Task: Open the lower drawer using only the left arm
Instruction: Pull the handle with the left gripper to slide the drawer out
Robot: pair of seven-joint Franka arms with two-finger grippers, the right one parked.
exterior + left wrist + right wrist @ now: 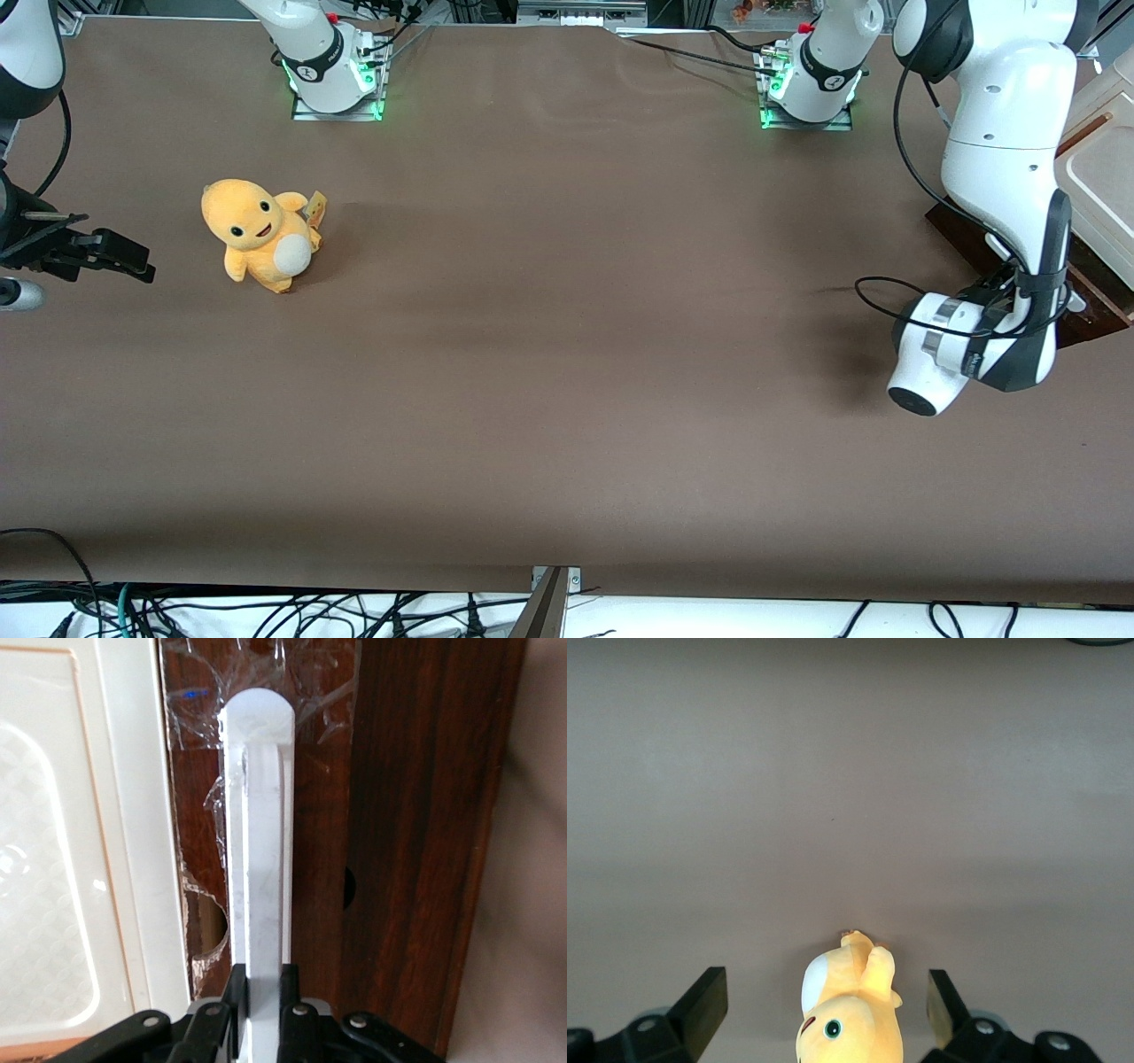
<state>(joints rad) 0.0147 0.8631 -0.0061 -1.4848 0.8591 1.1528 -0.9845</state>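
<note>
Where the front view's right edge cuts off the table [549,399], the lower drawer [1090,297] shows as a dark brown wooden front at middle right of the frame, mostly covered by the left arm [1005,151]. In the left wrist view the same drawer front [407,842] is dark, grained wood with crinkled clear tape [266,673] stuck on it.

Item: white bar handle [259,842], long, rounded at its end, mounted on the drawer front. The gripper [262,1010] sits near the middle of this handle; its black fingers [235,1001] are narrowly set, one on each side of the bar, pressed against it. In the front view the gripper itself is hidden under the arm's wrist, at the drawer, middle right of the frame.

Item: cream panel [80,842], pale and glossy, directly beside the drawer front in the wrist view; in the front view a cream unit [1103,168] lies at the upper right edge.

Item: left arm, white with black bands, descending from the upper right corner of the front view, wrist bent low toward the drawer, black cable [886,301] looping beside it.

Item: yellow plush toy [259,232], upright on the table, left of centre in the front view, toward the parked arm's end, well apart from the drawer.

Item: two arm bases [332,66], lit green, along the top of the front view.
</note>
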